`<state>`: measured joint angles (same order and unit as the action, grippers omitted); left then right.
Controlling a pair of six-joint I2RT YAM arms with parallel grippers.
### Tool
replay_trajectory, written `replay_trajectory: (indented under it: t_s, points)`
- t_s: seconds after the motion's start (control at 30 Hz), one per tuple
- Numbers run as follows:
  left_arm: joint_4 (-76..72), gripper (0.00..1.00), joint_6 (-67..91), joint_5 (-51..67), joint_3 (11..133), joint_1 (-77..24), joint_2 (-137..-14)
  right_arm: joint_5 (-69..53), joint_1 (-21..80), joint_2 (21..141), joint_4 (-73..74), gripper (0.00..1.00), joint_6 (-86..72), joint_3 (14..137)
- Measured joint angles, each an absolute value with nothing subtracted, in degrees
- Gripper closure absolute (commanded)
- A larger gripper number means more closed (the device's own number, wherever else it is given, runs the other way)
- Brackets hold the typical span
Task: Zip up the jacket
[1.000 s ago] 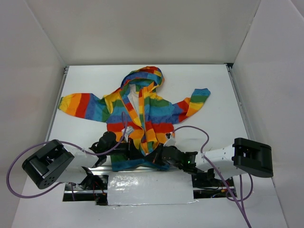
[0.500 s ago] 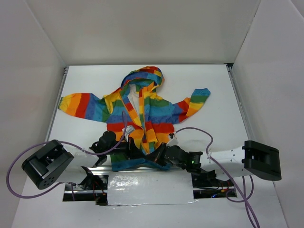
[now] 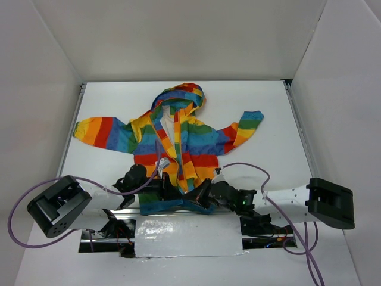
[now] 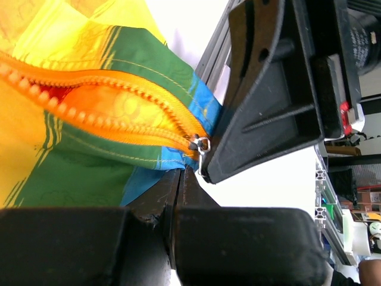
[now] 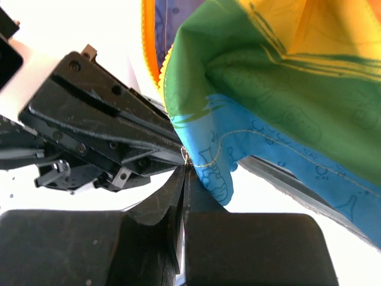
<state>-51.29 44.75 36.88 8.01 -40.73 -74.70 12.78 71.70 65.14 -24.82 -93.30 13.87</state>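
The jacket (image 3: 184, 140) lies flat on the table (image 3: 271, 98), front side up. Its hood (image 3: 181, 95) points away from the arm bases, its two sleeves are spread out to either side, and its blue hem (image 3: 161, 206) is at the edge nearest the bases. The orange zipper (image 4: 107, 113) is undone: its two rows of teeth gape apart above the slider (image 4: 198, 144), which sits at the very bottom of the front opening, right at the hem. The left gripper (image 4: 178, 179) is at the hem just left of the opening, clenched with its fingers pressed together on the blue cloth right under the slider. The right gripper (image 5: 184, 176) is at the hem just right of the opening, its tip almost touching the left one. It is also clenched, nipping the jacket where the green and blue stripes bunch up at the slider; whether it has the small metal pull or only the cloth beside it, I cannot tell. Both arms reach in low over the table from either side of the jacket's bottom edge.
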Motion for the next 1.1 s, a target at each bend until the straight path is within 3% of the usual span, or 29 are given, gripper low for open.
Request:
replay_trajectory:
  t_s: [0.73, 1.1]
  points:
    - [-49.47, 1.0, 42.98, 34.7, 9.34, -42.39, -74.43, -6.22, 57.21, 71.2, -36.21, 1.0, -92.97, 12.08]
    - [-47.94, 1.0, 41.95, 34.68, 9.76, -43.07, -74.43, -10.02, 54.63, 73.54, -36.29, 1.0, -89.25, 13.89]
